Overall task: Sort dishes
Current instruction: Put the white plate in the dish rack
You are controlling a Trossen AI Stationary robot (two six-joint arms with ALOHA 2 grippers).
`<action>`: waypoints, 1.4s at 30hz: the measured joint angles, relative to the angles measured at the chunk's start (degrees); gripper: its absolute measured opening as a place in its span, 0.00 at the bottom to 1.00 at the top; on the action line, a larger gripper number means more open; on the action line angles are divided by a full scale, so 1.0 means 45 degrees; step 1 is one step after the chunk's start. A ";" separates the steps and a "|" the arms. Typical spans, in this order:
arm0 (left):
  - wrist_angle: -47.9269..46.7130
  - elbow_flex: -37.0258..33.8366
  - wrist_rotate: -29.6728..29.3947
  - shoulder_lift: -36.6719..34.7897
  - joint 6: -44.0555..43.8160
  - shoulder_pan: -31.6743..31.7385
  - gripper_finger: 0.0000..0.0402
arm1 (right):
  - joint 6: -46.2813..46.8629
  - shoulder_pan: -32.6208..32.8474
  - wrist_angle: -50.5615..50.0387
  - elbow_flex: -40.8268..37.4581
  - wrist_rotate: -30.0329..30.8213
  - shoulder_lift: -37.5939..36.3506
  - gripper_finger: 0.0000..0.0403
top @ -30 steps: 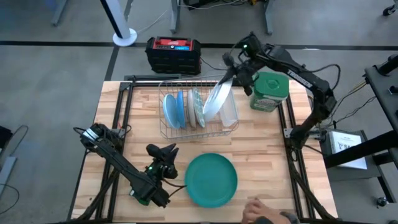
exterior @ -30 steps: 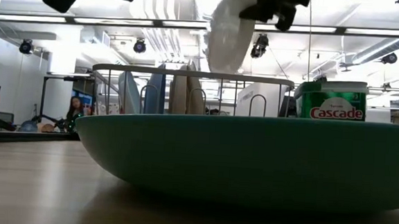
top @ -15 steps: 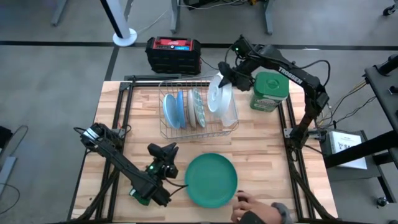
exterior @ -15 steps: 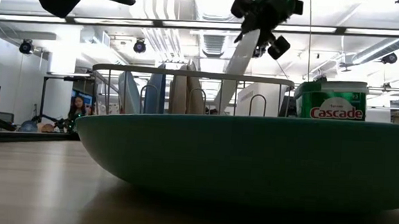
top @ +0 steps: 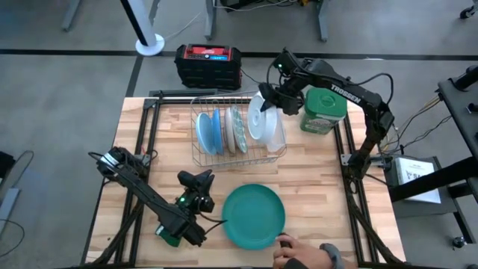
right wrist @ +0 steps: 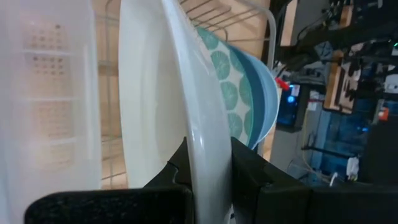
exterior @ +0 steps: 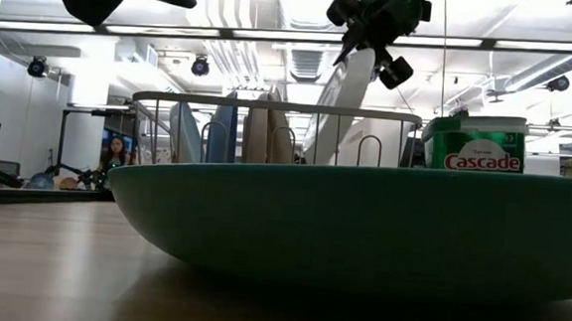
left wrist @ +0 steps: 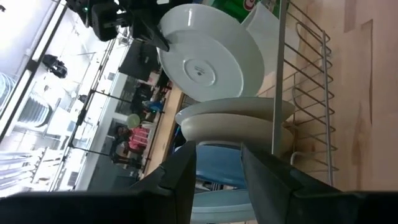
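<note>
1. Lowering since a second ago, the white plate (top: 258, 119) now stands nearly upright at the rack (top: 224, 155), beside the racked plates (top: 218, 131); slotting looks close.
2. The right tool (top: 272, 99) pinches its rim; the left tool (top: 196, 182), spread, waits near the teal plate (top: 254, 215) on the desk (top: 314, 187).

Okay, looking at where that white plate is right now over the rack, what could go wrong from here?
1. The right tool pinches only the rim of the white plate, as the right wrist view shows; the plate might slip or twist before it seats.
2. The plate is tilted in the wire rack, close to the cream plates and the clear plastic caddy; it may knock either.
3. A person's hand is at the teal plate, near the waiting left tool.
</note>
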 joint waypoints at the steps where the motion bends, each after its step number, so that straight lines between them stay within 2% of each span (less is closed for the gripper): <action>1: 0.0000 0.0000 0.0000 -0.0004 0.0003 0.0035 0.29 | -0.0011 0.0047 0.0129 -0.0060 -0.0025 0.0000 0.09; 16: 0.0000 -0.0015 0.0097 -0.0005 0.0005 0.0150 0.29 | 0.0151 0.0399 0.0987 -0.0168 0.0681 0.0932 0.09; 28: 0.0000 -0.0019 0.0107 -0.0005 0.0002 0.0150 0.29 | 0.0373 0.0430 0.1035 -0.0173 0.0686 0.1406 0.09; 37: 0.0000 -0.0019 0.0120 -0.0005 0.0000 0.0150 0.29 | 0.0442 0.0430 0.1063 -0.0173 0.0703 0.1498 0.09; 42: 0.0004 -0.0019 0.0246 -0.0005 -0.0018 0.0150 0.29 | 0.0643 0.0429 0.1058 -0.0174 0.1224 0.1045 0.09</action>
